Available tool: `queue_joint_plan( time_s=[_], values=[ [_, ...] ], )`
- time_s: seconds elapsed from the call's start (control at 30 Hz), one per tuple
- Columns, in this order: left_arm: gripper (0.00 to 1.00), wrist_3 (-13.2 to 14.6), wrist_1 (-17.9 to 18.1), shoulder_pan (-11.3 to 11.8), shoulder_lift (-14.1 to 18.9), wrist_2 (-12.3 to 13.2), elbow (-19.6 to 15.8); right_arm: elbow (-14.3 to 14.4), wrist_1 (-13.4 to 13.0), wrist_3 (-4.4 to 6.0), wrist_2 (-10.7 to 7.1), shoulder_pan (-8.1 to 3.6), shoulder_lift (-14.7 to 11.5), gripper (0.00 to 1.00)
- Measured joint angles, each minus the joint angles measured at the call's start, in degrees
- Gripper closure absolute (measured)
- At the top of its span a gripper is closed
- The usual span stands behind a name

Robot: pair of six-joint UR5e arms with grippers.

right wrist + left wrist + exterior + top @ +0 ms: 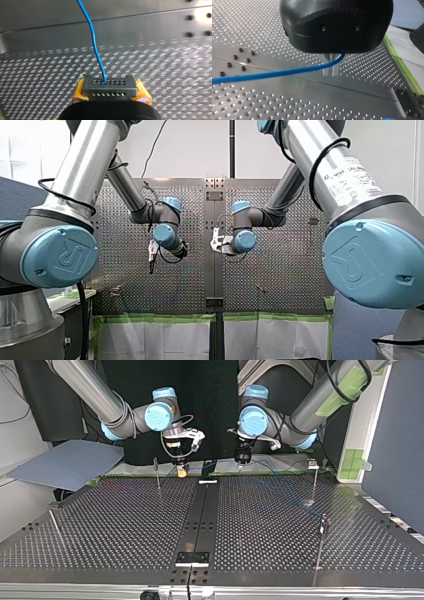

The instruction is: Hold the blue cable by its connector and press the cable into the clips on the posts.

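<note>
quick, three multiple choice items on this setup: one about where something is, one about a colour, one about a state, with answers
1. Where is the connector?
A. lying on the table
B. between my right gripper's pads
C. clipped on a post

2. What colour are those pads?
A. yellow
B. green
C. red

3. How is the blue cable at the connector?
A. lying unplugged beside it
B. cut in two
C. plugged into it

Answers:
1 B: the right wrist view shows the connector held in my right gripper.
2 A: the pads on either side of it are yellow.
3 C: the blue cable runs into a hole in its upper row.
</note>
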Motion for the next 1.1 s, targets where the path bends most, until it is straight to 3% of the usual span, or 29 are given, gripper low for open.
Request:
queue_joint_plan(
  time_s=[0.37,0.67,0.8,1.1],
  values=[
    [1.0,-0.08,5.81,-3.2,-4.96,-0.22,-0.03,5.49,-5.5,0.57,1.24,-0.99,5.33,1.0],
    [1.0,-0.38,9.58,-5.46,-9.93,-0.83,-0.04,9.99,-9.97,1.02,1.41,-2.61,9.82,1.0],
    [1.0,-0.53,10.91,-6.04,-11.78,-1.03,-0.04,12.13,-12.09,1.92,1.42,-3.7,11.64,1.0],
    [1.0,-1.94,12.52,-6.72,-15.25,-1.03,-0.02,16.84,-16.84,2.41,1.18,-5.92,12.63,1.0]
  ],
)
